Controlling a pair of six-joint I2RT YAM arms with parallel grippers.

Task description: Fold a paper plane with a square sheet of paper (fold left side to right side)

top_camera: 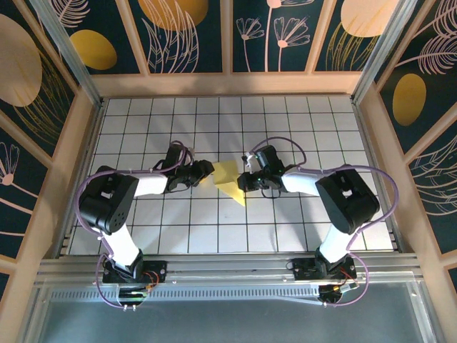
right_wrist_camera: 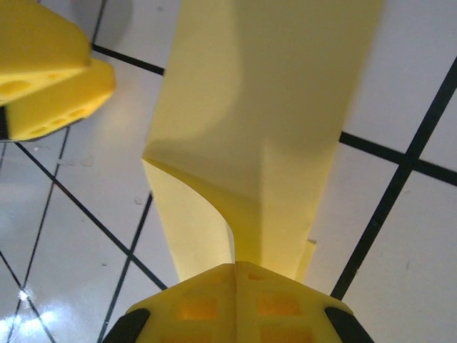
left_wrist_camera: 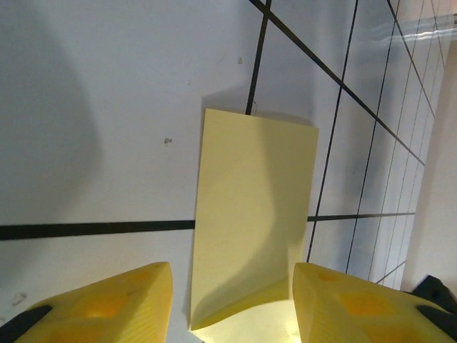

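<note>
The square sheet of paper (top_camera: 228,176) is plain yellow and lies partly folded at the middle of the tiled table, between my two grippers. My right gripper (top_camera: 243,180) is shut on one edge of it. In the right wrist view the closed fingertips (right_wrist_camera: 235,266) pinch the sheet (right_wrist_camera: 271,107), which curls up off the table from a lower layer. My left gripper (top_camera: 208,172) stands open at the sheet's left side. From the left wrist its yellow fingers (left_wrist_camera: 128,300) straddle the near end of the paper (left_wrist_camera: 253,207) without gripping it.
The table (top_camera: 143,136) is white with a black grid. It is boxed in by wooden-framed dark wall panels (top_camera: 193,36) painted with golden ovals. My left gripper's fingers (right_wrist_camera: 50,78) appear at the upper left of the right wrist view, close to the paper.
</note>
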